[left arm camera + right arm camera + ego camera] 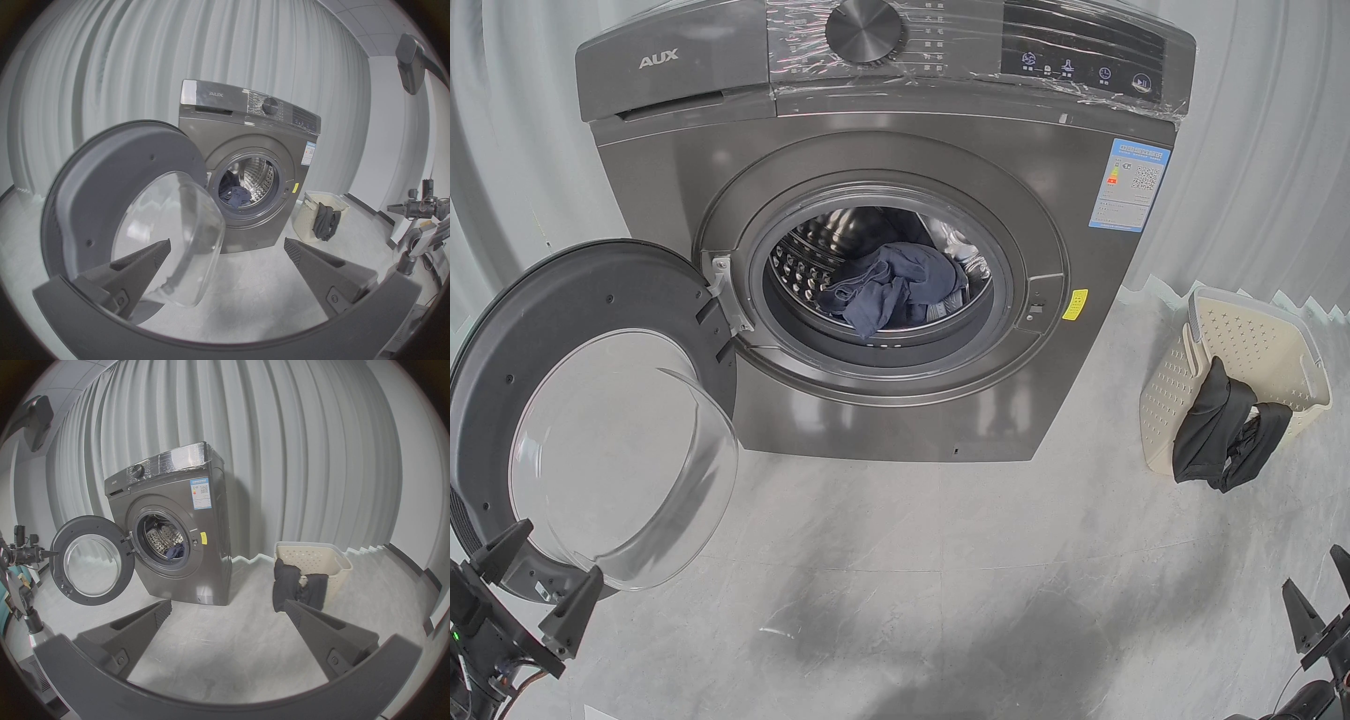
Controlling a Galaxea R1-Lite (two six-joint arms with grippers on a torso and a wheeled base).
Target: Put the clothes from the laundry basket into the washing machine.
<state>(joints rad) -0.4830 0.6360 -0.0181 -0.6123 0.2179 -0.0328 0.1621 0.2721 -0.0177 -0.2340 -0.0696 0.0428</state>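
Note:
A grey front-loading washing machine [891, 112] stands ahead, its round door [591, 412] swung open to the left. Dark blue clothes [895, 286] lie in the drum, at the front of the opening. Right of the machine a cream laundry basket [1275, 347] sits on the floor with black clothes [1223, 431] draped over its front rim. My left gripper [539, 577] hangs open and empty at the lower left, close to the door's lower edge. My right gripper [1327, 591] is open and empty at the lower right, short of the basket.
Pale grey floor [937, 562] stretches between me and the machine. Pleated grey curtains [300, 444] back the scene. My other arm shows at the side of each wrist view.

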